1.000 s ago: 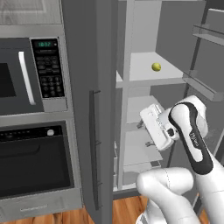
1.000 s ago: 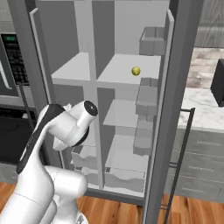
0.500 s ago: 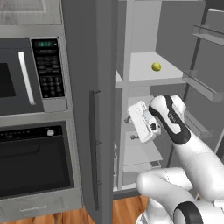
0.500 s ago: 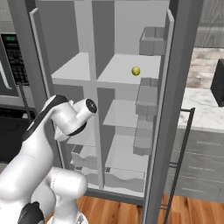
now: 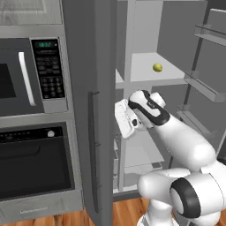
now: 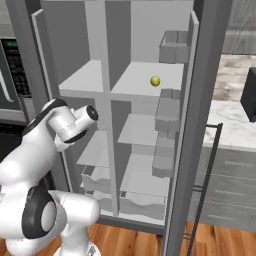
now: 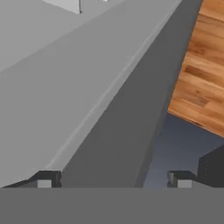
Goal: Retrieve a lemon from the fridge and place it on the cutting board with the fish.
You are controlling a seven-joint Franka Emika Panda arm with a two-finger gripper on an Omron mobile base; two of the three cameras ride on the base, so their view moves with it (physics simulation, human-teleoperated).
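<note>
The fridge (image 5: 95, 88) stands open, its pale shelves showing in both base views. On an upper shelf lies the small yellow-green lemon (image 5: 157, 67) (image 6: 155, 80), alone near the shelf's right side. My gripper (image 5: 120, 122) sits lower and to the left of it, tight against the inner edge of the left fridge door, about a shelf's height below the lemon. In the hand view my gripper (image 7: 113, 180) is open, its fingertips (image 7: 44, 180) set wide apart with the dark door edge (image 7: 131, 109) running between them. The cutting board and the fish are out of view.
A microwave (image 5: 26, 75) and an oven (image 5: 35, 163) are stacked left of the fridge. Door bins (image 6: 167, 107) hang on the open right door (image 6: 200, 100). A marble counter (image 6: 230, 125) lies further right. Wooden floor (image 7: 201, 78) shows below.
The arm has swung left and up. The hand has moved from the middle of the fridge opening over to the left door's edge. The lemon has stayed put.
</note>
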